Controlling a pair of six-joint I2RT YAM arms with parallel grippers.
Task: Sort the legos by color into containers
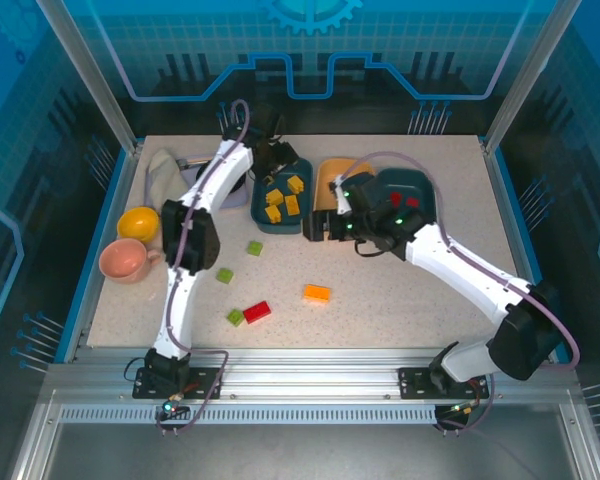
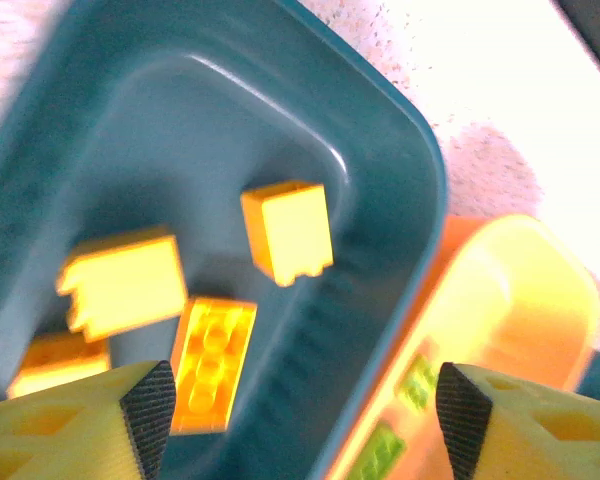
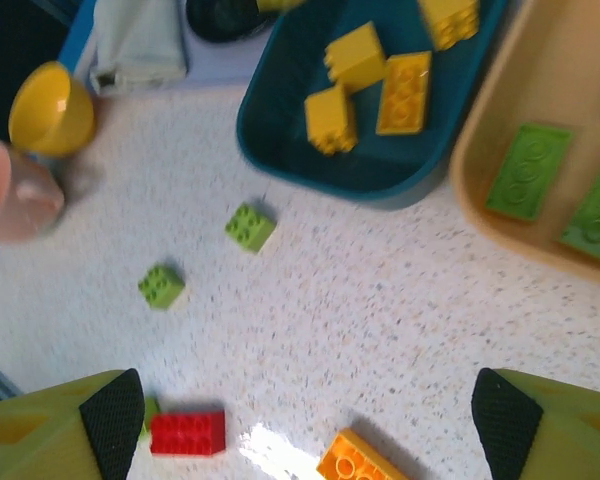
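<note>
My left gripper (image 1: 271, 168) (image 2: 300, 420) hangs open over the left dark teal container (image 1: 259, 214) (image 2: 130, 120), with nothing between its fingers. Several yellow legos lie in that tray, one (image 2: 287, 230) just ahead of the jaws. The orange-tan container (image 1: 332, 172) (image 2: 510, 300) beside it holds green legos (image 2: 415, 385) (image 3: 525, 170). Red legos (image 1: 395, 198) lie in the right teal container (image 1: 427, 186). My right gripper (image 1: 316, 228) (image 3: 305, 420) is open above the front-left edge of the orange-tan container, empty. Loose on the table are green legos (image 1: 254, 248) (image 3: 250, 226) (image 1: 224, 275) (image 3: 161, 286) (image 1: 236, 317), a red lego (image 1: 257, 311) (image 3: 187, 433) and an orange lego (image 1: 317, 293) (image 3: 355, 460).
A yellow bowl (image 1: 138, 222) (image 3: 50, 108) and a pink cup (image 1: 125, 260) (image 3: 15, 195) stand at the table's left edge. A grey cloth (image 1: 163, 170) (image 3: 135, 40) lies at the back left, next to a lavender tray (image 1: 202, 175) partly hidden by the left arm.
</note>
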